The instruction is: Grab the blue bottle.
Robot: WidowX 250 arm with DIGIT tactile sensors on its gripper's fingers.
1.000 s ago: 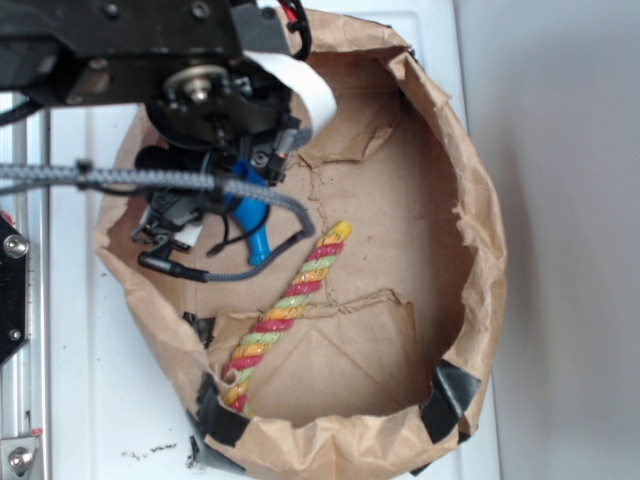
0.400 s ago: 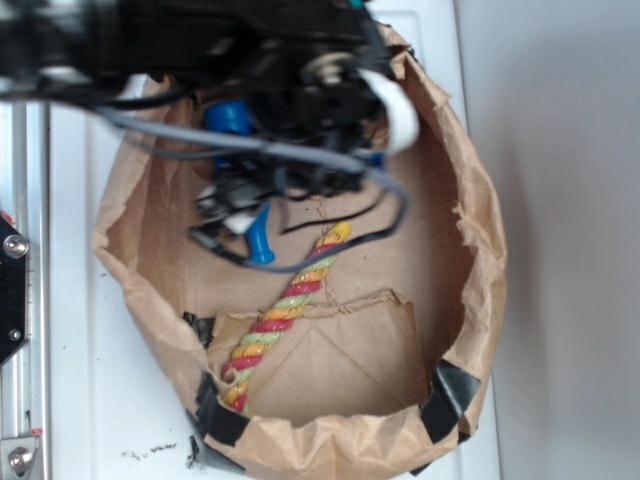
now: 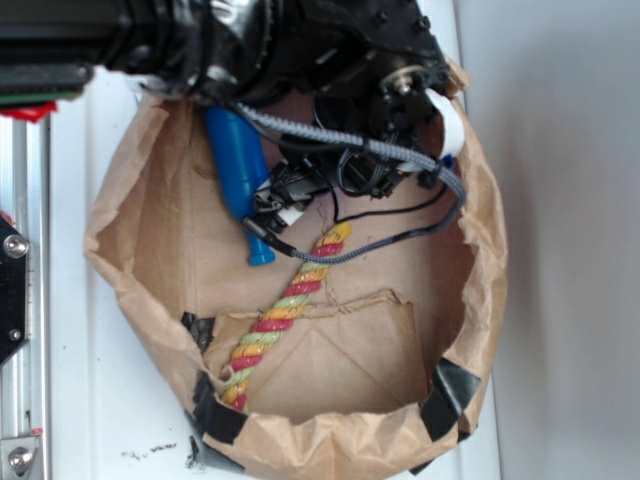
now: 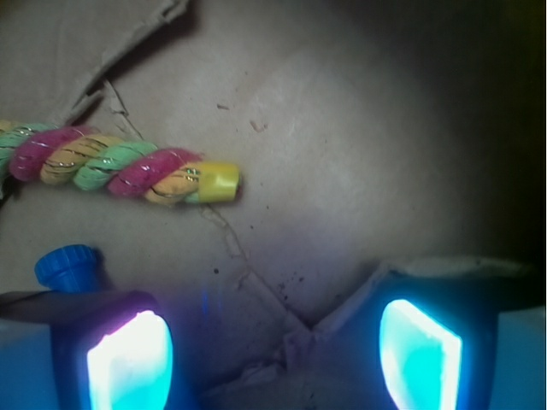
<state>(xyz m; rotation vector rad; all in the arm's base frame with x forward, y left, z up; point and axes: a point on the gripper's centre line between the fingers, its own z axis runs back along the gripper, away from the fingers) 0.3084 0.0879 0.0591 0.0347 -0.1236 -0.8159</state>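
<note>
Exterior view, looking down: a shallow basin of crumpled brown paper, patched with black tape at its lower rim, sits on a white tabletop. The black robot arm crosses the top of the picture and hides the basin's upper edge. The blue bottle lies on its side in the upper left of the basin, body toward the top, narrow neck pointing down. Its upper end disappears under the arm, and a grey braided cable runs across in front of it. The gripper sits just right of the bottle, in a dark tangle of wires and brackets; its fingers are too cluttered to separate here. A red, yellow and green twisted rope runs diagonally from the basin's centre to the lower left rim. No readable writing or labels.

Wrist view: two gripper fingers, lit glowing cyan-blue, stand at the bottom corners, spread wide with bare brown paper between them and nothing held. The gripper's lower parts are cut off by the frame. Only the bottle's flared blue lip shows, just above the left finger; whether they touch cannot be told. The rope's yellow-tipped end lies above. The upper right is in deep shadow.
</note>
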